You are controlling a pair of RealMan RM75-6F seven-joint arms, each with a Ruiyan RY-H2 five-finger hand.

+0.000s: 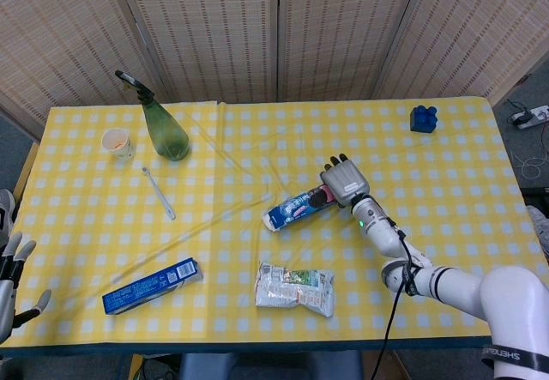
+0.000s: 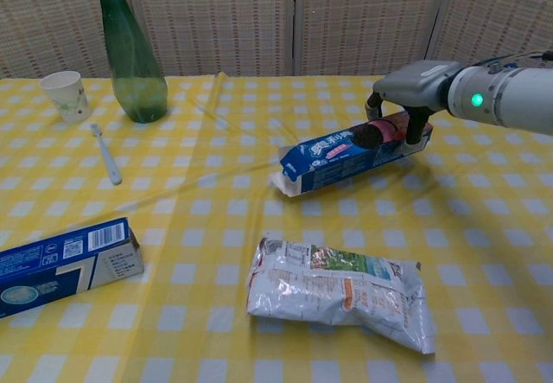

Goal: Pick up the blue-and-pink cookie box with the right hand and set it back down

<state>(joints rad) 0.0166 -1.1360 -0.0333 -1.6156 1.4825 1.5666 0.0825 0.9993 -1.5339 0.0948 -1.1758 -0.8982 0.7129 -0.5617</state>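
The blue-and-pink cookie box [image 1: 296,208] [image 2: 346,154] lies lengthwise near the middle of the yellow checked table [image 1: 257,157]. My right hand [image 1: 345,180] [image 2: 410,98] grips its pink right end from above, fingers curled down over both long sides. In the chest view the box looks tilted, its right end higher than its open left flap, which hangs close to the cloth. My left hand [image 1: 10,281] hangs over the table's left edge with fingers apart, holding nothing.
A crumpled snack bag [image 1: 294,287] [image 2: 337,292] lies just in front of the cookie box. A blue toothpaste box [image 1: 150,286] sits front left. A green spray bottle [image 1: 163,127], a paper cup [image 1: 117,143] and a toothbrush [image 1: 159,194] are far left, a blue block [image 1: 423,118] far right.
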